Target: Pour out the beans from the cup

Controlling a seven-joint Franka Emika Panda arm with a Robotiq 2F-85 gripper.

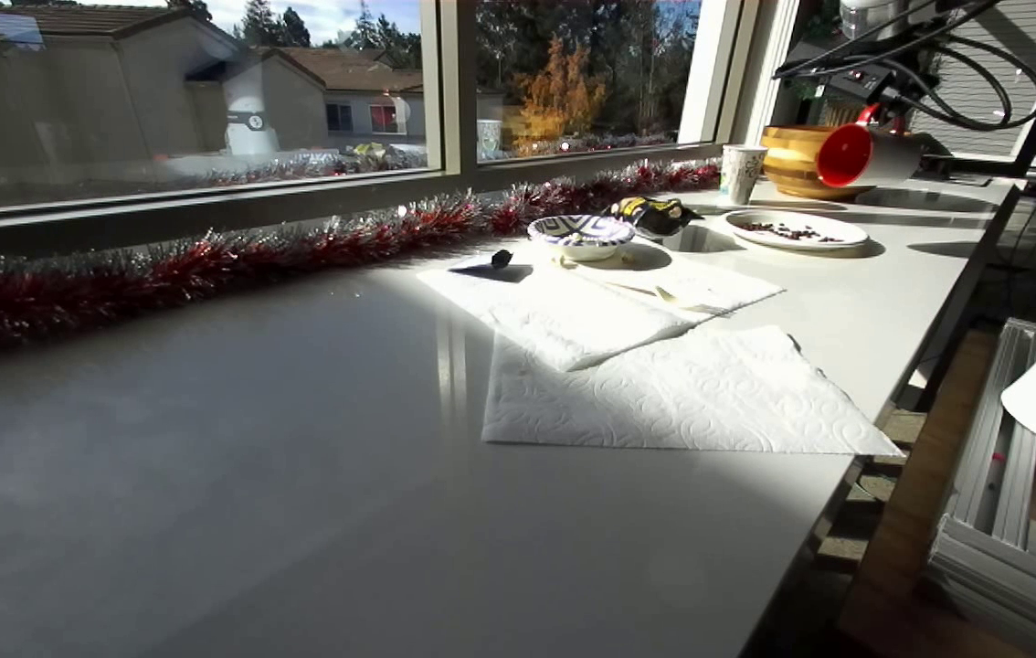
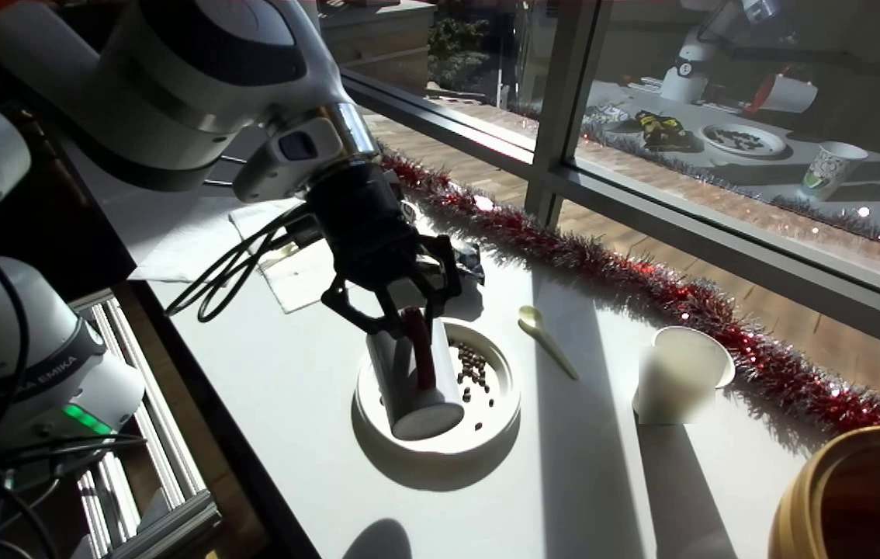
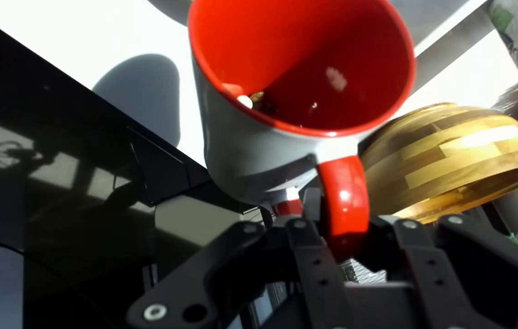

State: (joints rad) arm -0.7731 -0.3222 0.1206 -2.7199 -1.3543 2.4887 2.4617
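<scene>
A long white table (image 1: 344,548) has a red and silver tinsel garland (image 2: 587,276) along one long edge. White paper towels (image 1: 664,402) lie on it, one corner jutting past the opposite edge. Near the tinsel edge stands a round, striped yellow-brown wooden bowl (image 3: 451,155); between the long edges sits a round white plate (image 2: 506,376). A patterned white paper cup (image 1: 743,174) stands upright close to the tinsel edge. A small white mug (image 2: 401,376), red inside, hangs tilted above the table, covering part of the plate in an exterior view. The black jaws are pressed in on its red handle (image 3: 346,196), only the handle between them. On the plate lie scattered dark brown beans (image 2: 471,363). In the wrist view, a brown bit (image 3: 258,97) inside the mug may be a bean.
</scene>
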